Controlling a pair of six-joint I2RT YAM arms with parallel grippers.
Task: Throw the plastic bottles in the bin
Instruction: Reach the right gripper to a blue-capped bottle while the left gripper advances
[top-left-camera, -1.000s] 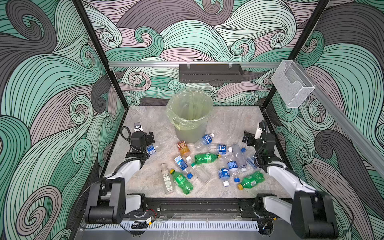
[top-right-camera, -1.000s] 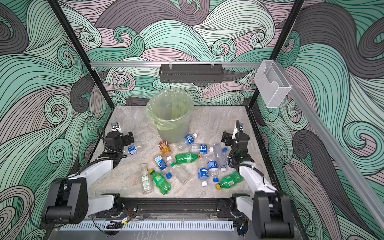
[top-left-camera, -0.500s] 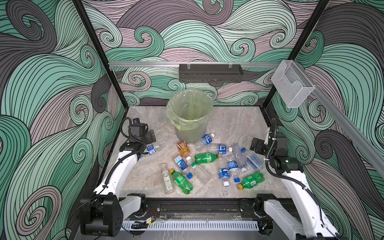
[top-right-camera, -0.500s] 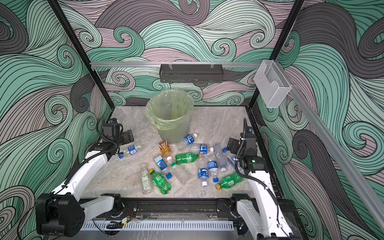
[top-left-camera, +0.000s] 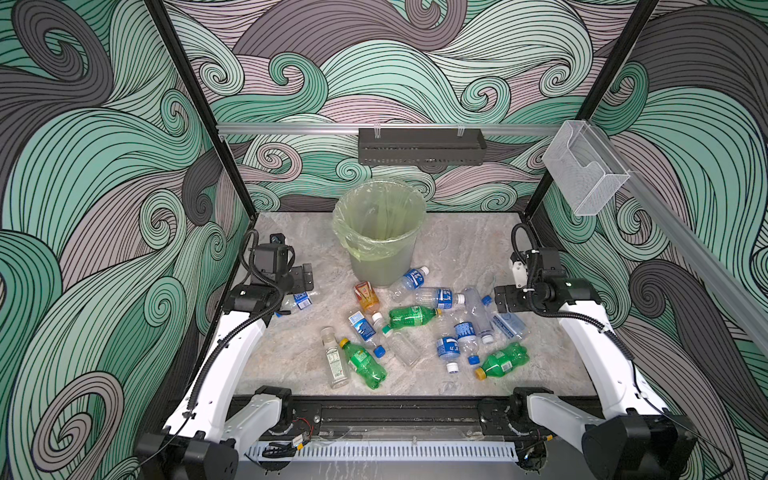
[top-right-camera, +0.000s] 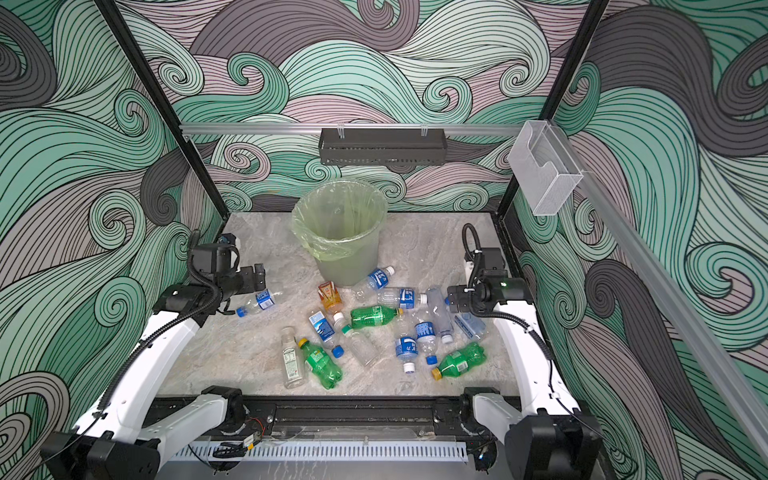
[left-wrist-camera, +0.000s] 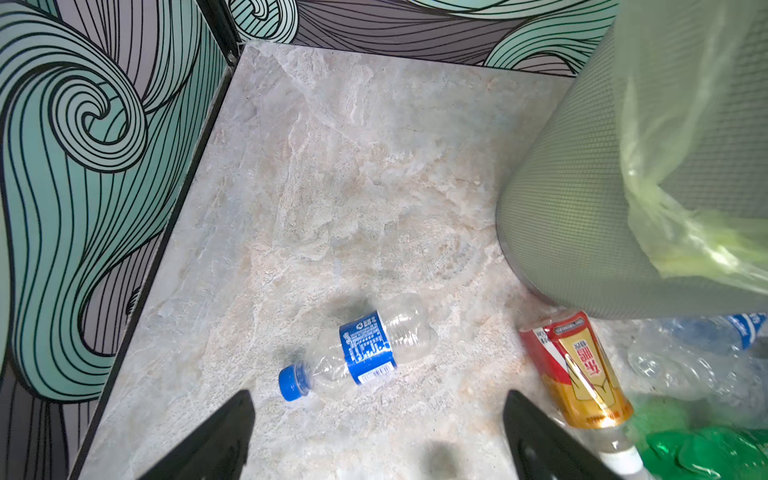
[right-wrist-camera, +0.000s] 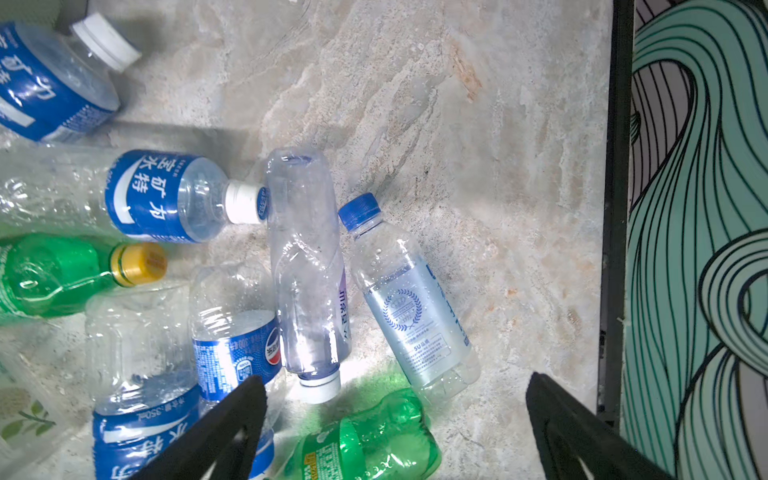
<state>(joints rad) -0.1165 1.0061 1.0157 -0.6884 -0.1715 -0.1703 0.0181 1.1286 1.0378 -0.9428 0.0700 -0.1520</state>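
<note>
- The left gripper (left-wrist-camera: 378, 409) hangs with its jaws spread wide and nothing between them. A clear bottle with a blue label and blue cap (left-wrist-camera: 368, 351) lies on its side on the marble-look tabletop (left-wrist-camera: 332, 166), just ahead of the fingertips.
- The right gripper (right-wrist-camera: 395, 384) is also spread wide and holds nothing. It hangs over a clear bottle with a pale crest label (right-wrist-camera: 411, 316), which lies beside a plain clear bottle with a white cap (right-wrist-camera: 307, 270).
- The bin (top-left-camera: 380, 257) stands upright at the rear middle of the table, between the two arms. Only its pale green bag liner (top-left-camera: 376, 208) shows inside.
- The plastic bottles (top-left-camera: 438, 297) all lie on the table outside the bin, most in a loose heap in front of it and toward the right arm. Among them are green bottles with yellow caps (top-left-camera: 411, 316) and an orange bottle with a red label (top-left-camera: 365, 295) near the bin's foot.
- A black perforated tray (top-left-camera: 419, 146) hangs on the rear rail, and a white wire-mesh box (top-left-camera: 584, 172) on the right rail. The tray's inside is hidden.
- In a top view the left arm (top-left-camera: 249, 299) overlaps part of the blue-labelled bottle. In the left wrist view the bin's rim is cut off.
</note>
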